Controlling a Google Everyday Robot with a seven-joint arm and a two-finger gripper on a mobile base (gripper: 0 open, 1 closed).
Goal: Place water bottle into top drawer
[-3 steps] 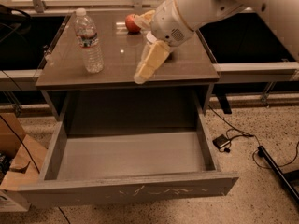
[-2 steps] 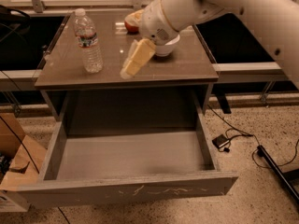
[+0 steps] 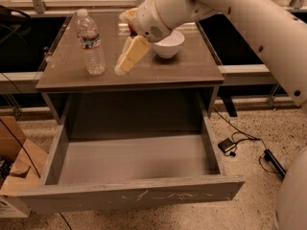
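Note:
The water bottle (image 3: 90, 42) stands upright on the left part of the grey table top (image 3: 192, 68). It is clear ribbed plastic with a white cap and a white-blue-red label. My gripper (image 3: 125, 61) hangs above the table top just right of the bottle, a short gap apart, its pale fingers pointing down and to the left. It holds nothing. The top drawer (image 3: 129, 195) is pulled fully out below the table, its grey inside bare, with pale scratches on the front panel.
A white bowl (image 3: 168, 43) sits on the table behind my arm. An orange-red object (image 3: 128, 17) lies at the table's back, partly hidden by the arm. A cardboard box (image 3: 17, 169) stands on the floor at left. Cables (image 3: 240, 143) lie on the floor at right.
My gripper has moved left across the table top, from near the bowl to close beside the bottle. The bottle and the drawer have not moved.

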